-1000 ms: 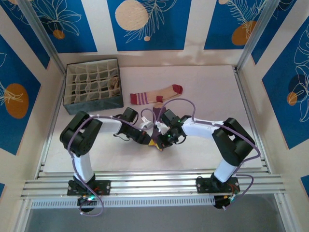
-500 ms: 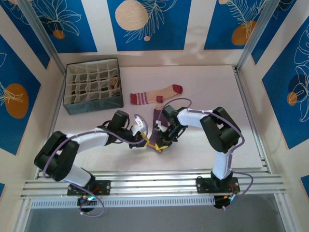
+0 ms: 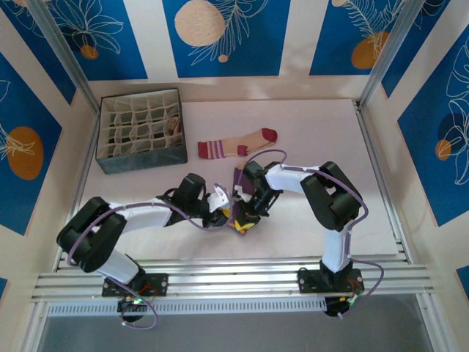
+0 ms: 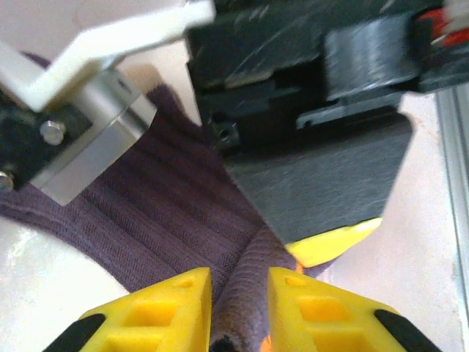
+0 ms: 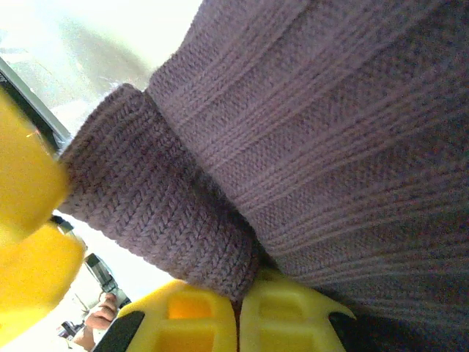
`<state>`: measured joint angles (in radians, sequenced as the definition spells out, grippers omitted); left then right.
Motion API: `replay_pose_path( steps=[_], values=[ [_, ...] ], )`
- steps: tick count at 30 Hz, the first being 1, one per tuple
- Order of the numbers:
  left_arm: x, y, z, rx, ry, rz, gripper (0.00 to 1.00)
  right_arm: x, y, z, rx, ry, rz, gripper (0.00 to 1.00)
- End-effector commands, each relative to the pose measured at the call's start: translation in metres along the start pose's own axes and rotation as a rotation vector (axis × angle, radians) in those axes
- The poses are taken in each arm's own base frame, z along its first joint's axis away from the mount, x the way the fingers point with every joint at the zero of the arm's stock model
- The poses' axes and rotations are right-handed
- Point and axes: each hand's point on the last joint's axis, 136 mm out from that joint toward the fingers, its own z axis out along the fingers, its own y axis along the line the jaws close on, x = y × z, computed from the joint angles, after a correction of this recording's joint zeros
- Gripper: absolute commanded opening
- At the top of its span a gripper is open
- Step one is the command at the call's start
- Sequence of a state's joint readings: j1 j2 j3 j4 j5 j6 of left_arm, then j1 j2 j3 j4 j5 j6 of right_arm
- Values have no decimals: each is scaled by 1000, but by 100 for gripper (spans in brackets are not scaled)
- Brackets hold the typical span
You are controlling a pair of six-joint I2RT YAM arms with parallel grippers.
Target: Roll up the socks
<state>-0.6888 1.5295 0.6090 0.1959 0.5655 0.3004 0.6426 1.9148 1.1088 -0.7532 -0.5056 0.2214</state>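
- The purple sock (image 5: pixel 330 132) lies on the white table (image 3: pixel 322 132), a little nearer than its middle, right where the two arms meet.
- The left claw (image 4: pixel 240 293) is narrow: its yellow tips stand a little apart, and a ridge of the purple sock fills the gap between them.
- The right claw (image 5: pixel 238 319) has its yellow tips pressed together, nipping the end of a thick rolled fold of the same sock.
- The two claws crowd each other. From the left wrist, the black body of the right claw hangs just above the sock and hides much of it.
- From above, both claws and a looping purple cable (image 3: pixel 267 152) cover most of the sock.
- A tan sock (image 3: pixel 236 144) with a dark-red toe and striped cuff lies flat just beyond them, apart from both claws.
- A grey box (image 3: pixel 139 155) of small compartments sits at the far left, with a brownish sock (image 3: pixel 174 126) tucked into a compartment on its right side.
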Motion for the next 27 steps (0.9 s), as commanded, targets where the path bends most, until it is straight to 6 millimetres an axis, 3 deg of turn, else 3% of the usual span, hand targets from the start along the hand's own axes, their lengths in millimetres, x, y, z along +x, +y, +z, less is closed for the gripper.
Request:
replay_pose_path(
  steps=[1,7,9,12,18,27],
  values=[
    [-9,8,9,-21,-16,-4,24,6,-5,5,26,37,21,2],
    [28,27,23,-103,121,-143,20,4,-1,-1,41,-4,-13,14],
    [44,32,27,-126,188,-207,18,1,-3,-7,82,-51,-22,30],
    [64,34,31,-146,258,-291,16,-2,-9,-22,151,-156,-17,43],
    [78,35,35,-165,283,-401,16,-5,-18,-49,241,-348,29,46],
    [82,36,36,-174,304,-445,15,-17,-26,-33,254,-328,80,46]
  ],
)
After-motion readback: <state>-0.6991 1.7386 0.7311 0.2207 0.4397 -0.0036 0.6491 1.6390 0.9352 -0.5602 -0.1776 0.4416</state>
